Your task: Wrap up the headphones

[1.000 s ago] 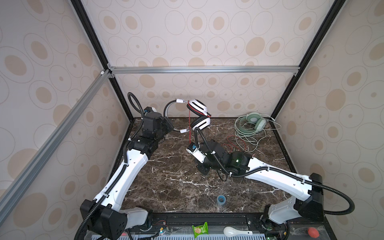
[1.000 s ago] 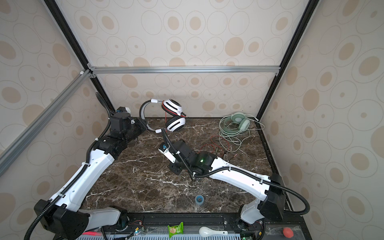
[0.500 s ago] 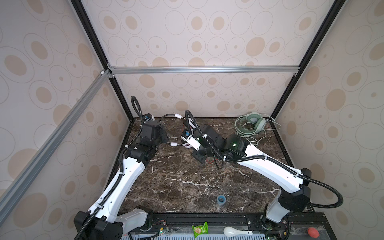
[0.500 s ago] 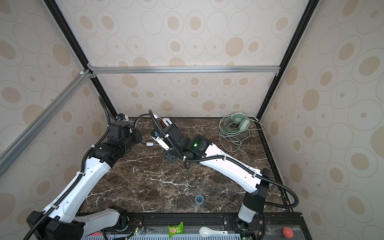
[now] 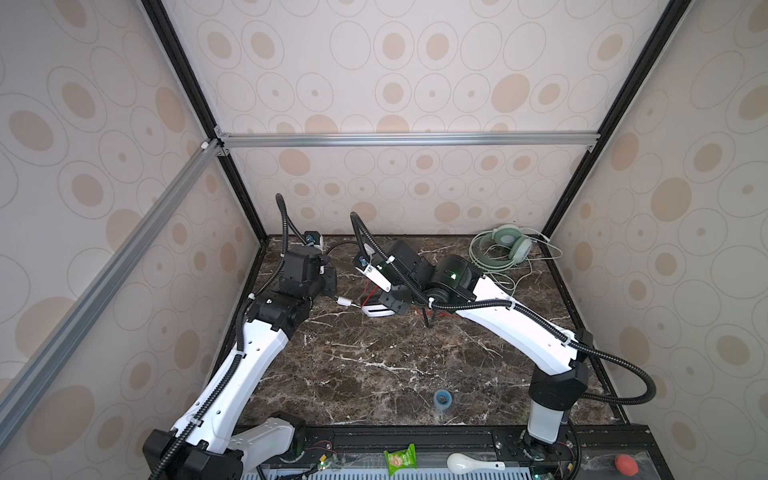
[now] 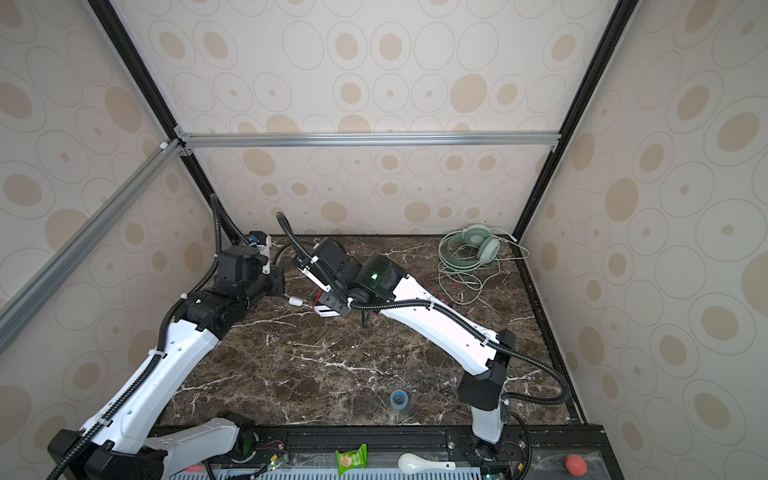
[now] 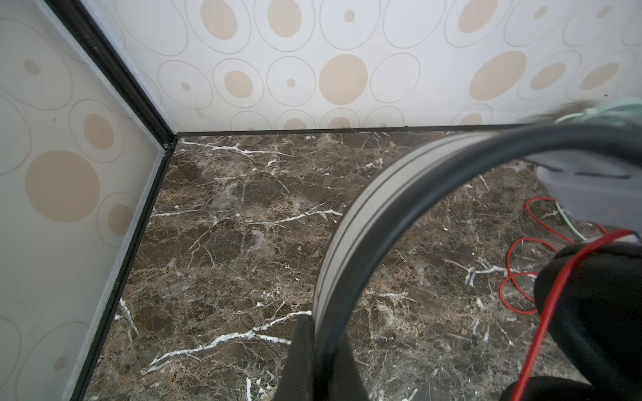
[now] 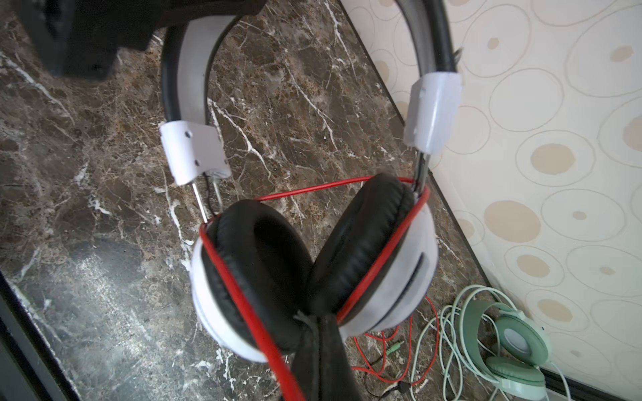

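- left pincer clamped on grey headband of white headphones, left of centre in both top views
- right pincer closed on red cord
- mint headphones lying at upper right of desk

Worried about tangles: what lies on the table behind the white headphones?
Loose red cord loops and a small plug, next to the mint headphones with their coiled cord. The white headphones and right gripper cover the rest.
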Robot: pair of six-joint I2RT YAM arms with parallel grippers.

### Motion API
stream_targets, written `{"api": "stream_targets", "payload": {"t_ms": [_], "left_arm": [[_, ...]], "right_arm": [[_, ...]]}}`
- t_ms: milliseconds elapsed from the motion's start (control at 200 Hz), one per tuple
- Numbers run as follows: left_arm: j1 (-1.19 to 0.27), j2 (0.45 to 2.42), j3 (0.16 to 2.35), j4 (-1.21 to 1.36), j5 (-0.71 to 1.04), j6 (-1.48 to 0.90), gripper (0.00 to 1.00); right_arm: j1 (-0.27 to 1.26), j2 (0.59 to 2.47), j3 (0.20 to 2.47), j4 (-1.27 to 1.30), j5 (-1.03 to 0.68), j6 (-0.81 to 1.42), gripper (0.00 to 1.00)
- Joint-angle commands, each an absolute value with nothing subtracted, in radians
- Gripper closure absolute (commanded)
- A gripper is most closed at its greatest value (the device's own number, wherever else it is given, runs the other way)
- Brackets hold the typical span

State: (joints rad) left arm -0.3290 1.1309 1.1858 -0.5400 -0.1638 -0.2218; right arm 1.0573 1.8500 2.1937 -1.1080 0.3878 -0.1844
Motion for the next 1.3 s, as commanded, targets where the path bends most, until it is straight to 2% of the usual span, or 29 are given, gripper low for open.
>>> {"api": "stream_targets", "payload": {"t_ms": [0,635,855,1155,1295], "left_arm": [[-0.33,1.1,1.188,-0.538,-0.108,-0.117,1.0],[-0.33,1.083,1.196,-0.568,-0.031,-0.03,1.0],[-0.33,1.076,1.209,-0.561,0.013,-0.023,1.0],[-0.33,1.059,1.205,-0.554,0.066,-0.031,1.0],[-0.329,1.054,1.212,-0.552,0.086,-0.037,1.0]], "right_arm": [[1.043,1.852,2.249,-1.136,0.509,-0.171,1.0],[1.023,1.876,2.265,-1.153,0.676,-0.215,0.95],[0.961,1.823,2.207,-1.092,0.588,-0.178,0.93],[0.927,1.808,2.174,-1.058,0.583,-0.191,0.92],[0.884,1.776,2.127,-1.022,0.52,-0.161,0.91]]}}
